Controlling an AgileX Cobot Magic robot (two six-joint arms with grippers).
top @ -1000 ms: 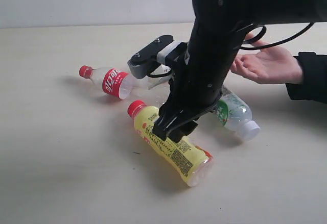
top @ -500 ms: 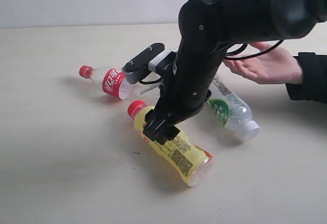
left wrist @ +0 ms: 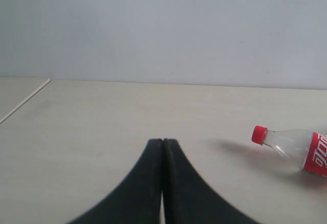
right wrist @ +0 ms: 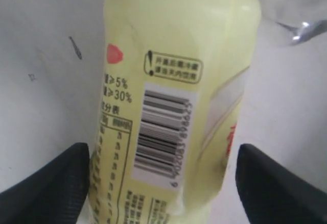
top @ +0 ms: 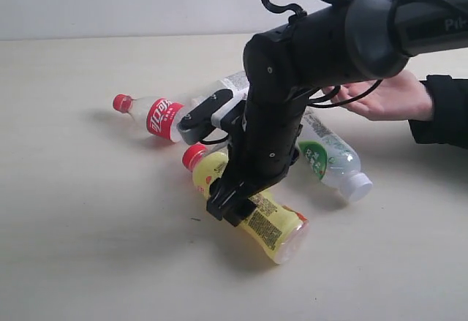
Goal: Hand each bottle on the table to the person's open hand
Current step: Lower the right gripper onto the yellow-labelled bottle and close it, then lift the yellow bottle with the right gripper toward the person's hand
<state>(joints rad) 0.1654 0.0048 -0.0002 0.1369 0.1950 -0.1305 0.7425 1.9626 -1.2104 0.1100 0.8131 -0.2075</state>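
The yellow-labelled bottle (top: 272, 226) with a red cap lies on its side on the table (top: 73, 226). My right gripper (top: 228, 205) is down over its middle and open, one finger on each side. In the right wrist view the yellow-labelled bottle (right wrist: 173, 81) fills the gap of the right gripper (right wrist: 163, 183); one finger (right wrist: 51, 188) is against it and the other stands apart. The red-labelled bottle (top: 157, 115) lies at the left, the green-labelled bottle (top: 333, 159) at the right. A white-labelled bottle (top: 235, 81) shows partly behind the arm. The person's open hand (top: 391, 98) waits at the right. My left gripper (left wrist: 163, 141) is shut and empty.
The right arm's black body (top: 314, 50) reaches from the upper right across the middle and hides part of the bottles behind it. The left wrist view shows the red-labelled bottle (left wrist: 291, 147) off to one side and the table's far edge (left wrist: 25, 99).
The right arm has swung left and lowered onto the yellow-labelled bottle, and its jaws have widened. The left gripper has stayed shut and still.
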